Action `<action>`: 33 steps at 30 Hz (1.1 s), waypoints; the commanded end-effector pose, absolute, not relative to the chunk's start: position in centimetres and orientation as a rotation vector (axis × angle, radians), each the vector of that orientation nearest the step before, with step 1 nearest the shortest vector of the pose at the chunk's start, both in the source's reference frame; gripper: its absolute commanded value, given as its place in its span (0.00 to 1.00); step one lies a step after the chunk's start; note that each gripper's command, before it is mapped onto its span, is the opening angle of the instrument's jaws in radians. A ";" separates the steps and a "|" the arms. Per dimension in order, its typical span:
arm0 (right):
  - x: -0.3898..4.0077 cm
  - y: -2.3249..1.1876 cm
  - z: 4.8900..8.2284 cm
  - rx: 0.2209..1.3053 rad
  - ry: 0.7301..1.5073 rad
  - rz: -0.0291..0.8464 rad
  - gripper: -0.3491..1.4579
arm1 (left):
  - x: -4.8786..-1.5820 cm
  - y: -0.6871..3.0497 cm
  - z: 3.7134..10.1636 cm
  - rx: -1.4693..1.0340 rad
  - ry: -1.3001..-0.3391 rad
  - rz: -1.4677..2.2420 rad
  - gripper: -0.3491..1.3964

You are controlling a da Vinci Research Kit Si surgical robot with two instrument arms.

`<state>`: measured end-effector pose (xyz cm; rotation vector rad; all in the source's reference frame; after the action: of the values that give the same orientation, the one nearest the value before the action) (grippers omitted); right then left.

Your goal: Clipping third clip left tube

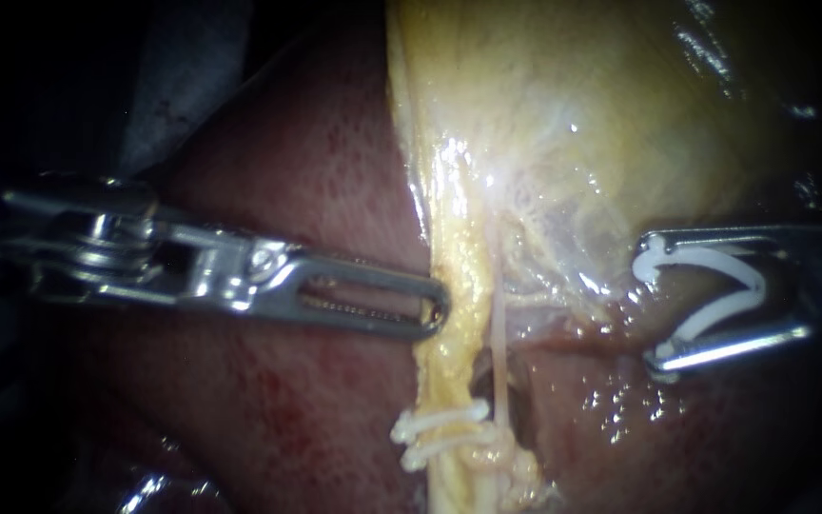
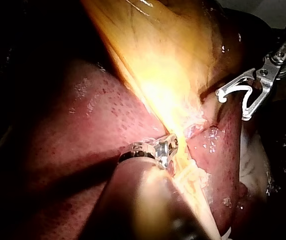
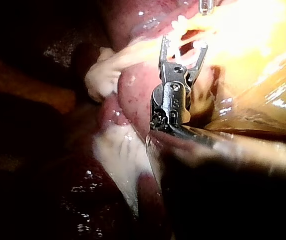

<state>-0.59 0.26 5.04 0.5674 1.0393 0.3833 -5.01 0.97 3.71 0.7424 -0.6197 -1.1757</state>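
So, in the endoscope view the left tube [image 1: 454, 381] is seen running down the lower middle of the frame, as the narrow end of a yellowish band [image 1: 459, 238] hanging off the gallbladder [image 1: 601, 95]. Near the bottom edge, two white clips [image 1: 440, 419] are already sat across it, one just under the other. A thinner pale tube [image 1: 499, 352] is seen just to its right.

The left instrument [image 1: 435, 309] is brought in from the middle left over the liver [image 1: 316, 190]. Its slotted jaws are closed on the left edge of that yellowish band, a bit above the two white clips.

The right instrument [image 1: 649, 306] is held at the middle right, well apart from the left tube. Its jaws are spread wide, with an open white clip [image 1: 715, 315] cradled between them and touched by both, mouth turned toward the tube.

Same story in the left wrist view: the loaded right instrument [image 2: 233, 106] is held off to one side of the band.
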 end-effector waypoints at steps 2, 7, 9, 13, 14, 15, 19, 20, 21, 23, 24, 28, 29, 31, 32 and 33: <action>-0.59 0.26 5.04 0.567 1.039 0.383 0.52 | -5.01 0.97 3.71 0.742 -0.620 -1.176 0.00; -0.59 0.26 5.03 0.567 1.039 0.383 0.52 | -5.01 0.96 3.71 0.742 -0.620 -1.176 0.00; -0.59 0.26 5.04 0.567 1.039 0.383 0.52 | -5.01 0.97 3.71 0.742 -0.620 -1.176 0.00; -0.60 0.25 5.04 0.567 1.039 0.383 0.52 | -4.99 0.98 3.66 0.740 -0.621 -1.178 0.00; -0.60 0.25 5.04 0.567 1.039 0.383 0.52 | -4.98 0.98 3.65 0.742 -0.621 -1.177 0.00; -0.60 0.25 5.04 0.567 1.039 0.383 0.52 | -4.97 0.99 3.63 0.743 -0.621 -1.177 0.00; -0.59 0.24 5.04 0.567 1.040 0.382 0.52 | -4.93 0.97 3.53 0.746 -0.624 -1.178 0.00; -0.59 0.24 5.04 0.566 1.040 0.382 0.52 | -4.92 0.96 3.50 0.748 -0.624 -1.178 0.00; -0.59 0.24 5.04 0.569 1.040 0.380 0.52 | -4.91 0.95 3.47 0.746 -0.627 -1.180 0.00; -0.59 0.23 5.04 0.569 1.040 0.380 0.52 | -4.90 0.92 3.43 0.748 -0.627 -1.179 0.00; -0.59 0.23 5.04 0.569 1.040 0.380 0.52 | -4.89 0.91 3.41 0.749 -0.627 -1.179 0.00; -0.59 0.22 5.04 0.569 1.040 0.380 0.52 | -4.88 0.87 3.33 0.752 -0.630 -1.177 0.00; -0.59 0.22 5.04 0.569 1.040 0.380 0.52 | -4.87 0.86 3.31 0.753 -0.633 -1.177 0.00; -0.59 0.22 5.04 0.572 1.040 0.378 0.52 | -4.85 0.84 3.27 0.753 -0.634 -1.178 0.00; -0.59 0.22 5.04 0.572 1.040 0.378 0.52 | -4.84 0.84 3.25 0.752 -0.637 -1.180 0.00; -0.58 0.22 5.04 0.571 1.040 0.378 0.52 | -4.83 0.85 3.23 0.753 -0.637 -1.179 0.00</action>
<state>-0.58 0.22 5.04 0.5711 1.0400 0.3785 -4.83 0.85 3.22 0.7519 -0.6382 -1.1802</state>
